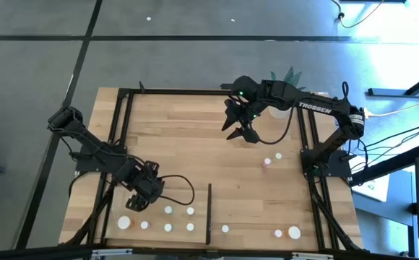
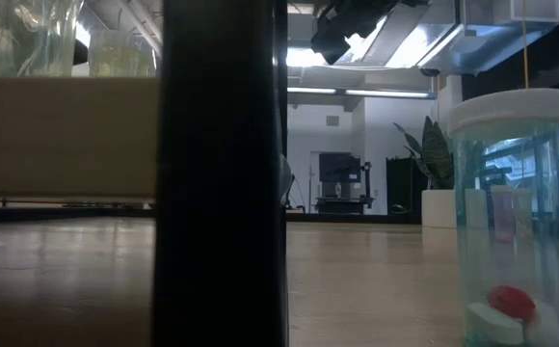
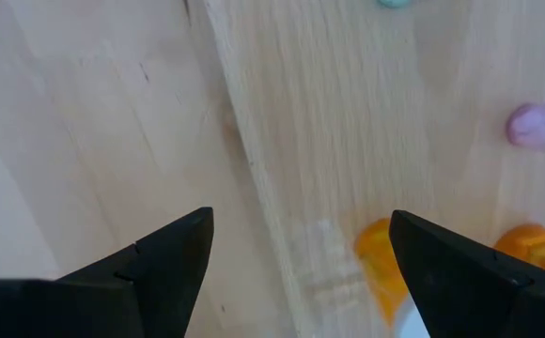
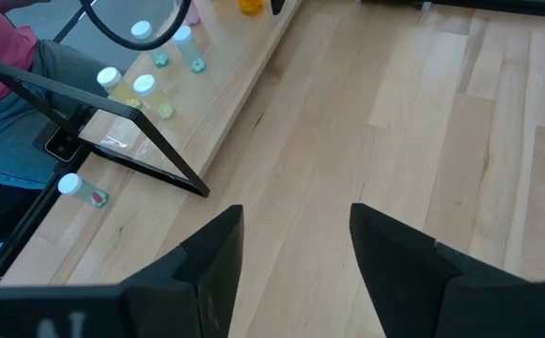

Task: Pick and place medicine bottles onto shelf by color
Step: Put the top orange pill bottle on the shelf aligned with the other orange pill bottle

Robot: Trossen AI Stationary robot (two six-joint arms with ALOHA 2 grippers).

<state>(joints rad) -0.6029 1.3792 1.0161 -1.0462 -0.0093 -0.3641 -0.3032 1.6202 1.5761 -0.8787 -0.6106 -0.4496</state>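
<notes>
We see the wooden tabletop point(image 1: 195, 144) framed by black rails, with the shelf point(image 1: 159, 217) lying flat at its near-left corner, black upright strip point(image 1: 209, 214) along its right edge

Right arm reaches in from the far right; right gripper point(image 1: 240, 133) hangs over bare wood at the far centre, fingers spread, grasping nothing

Left gripper point(image 1: 139, 201) sits low over the shelf's left part, fingers point(image 3: 160, 263) parted and released, an orange bottle point(image 3: 381, 268) just beside one tip, not gripped

White pot with a spiky plant point(image 1: 285, 79) stands at the far edge behind the right arm

Medicine bottles: six white caps on the shelf, one larger point(image 1: 124, 223) at its left end. Off the shelf: a pink bottle point(image 1: 267, 163) mid-right, one cap point(image 1: 225, 229) just right of the strip, a larger one point(image 1: 294, 232) at the near-right edge

A clear bottle point(image 2: 511, 222) stands close in the low view
</notes>
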